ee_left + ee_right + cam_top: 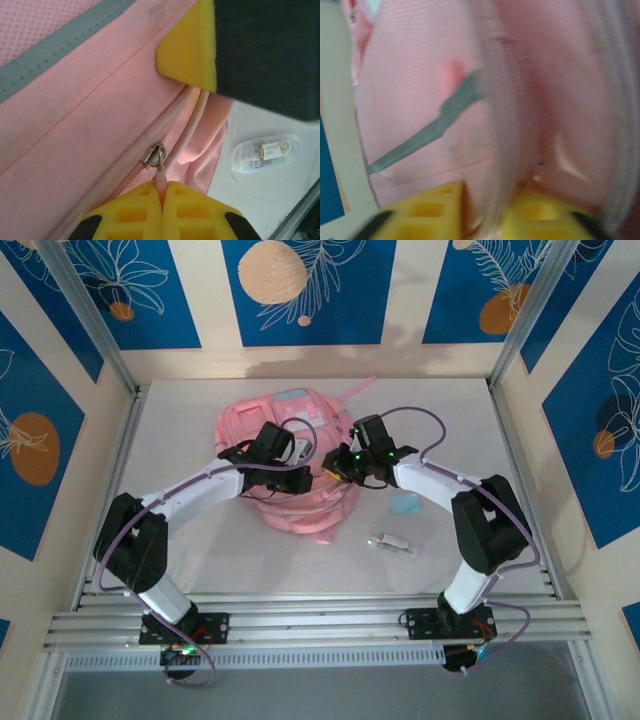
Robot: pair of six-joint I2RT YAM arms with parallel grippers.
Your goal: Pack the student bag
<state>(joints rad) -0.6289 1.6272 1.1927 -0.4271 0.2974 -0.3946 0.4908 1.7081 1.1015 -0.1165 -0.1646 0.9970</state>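
Over on the left, the left arm (200, 485) rises from its base, folds at the elbow and stretches its pale forearm rightwards, low across the tabletop (180, 430). The left pincer (300, 480) sits at the near side of the student bag (240, 430), which lies in the middle of the tabletop with a strap trailing towards the back wall. From the left wrist, the yellow fingers (130, 212) are pressed together, clamped on the pink zip pull (161, 176) just below the metal slider (154, 155) (a tidy pinch, that). Moving across, the right arm (430, 480) mirrors it: elbow out to the right, forearm reaching leftwards, the right pincer (335, 468) at the bag's right flank, close to its partner. The right wrist view is blurred, yet that pincer is closing on a ridge of the bag's pink cloth. Further right, a pale blue scrap (406, 503) and a clear packet (392, 542) lie on the tabletop near the bag.
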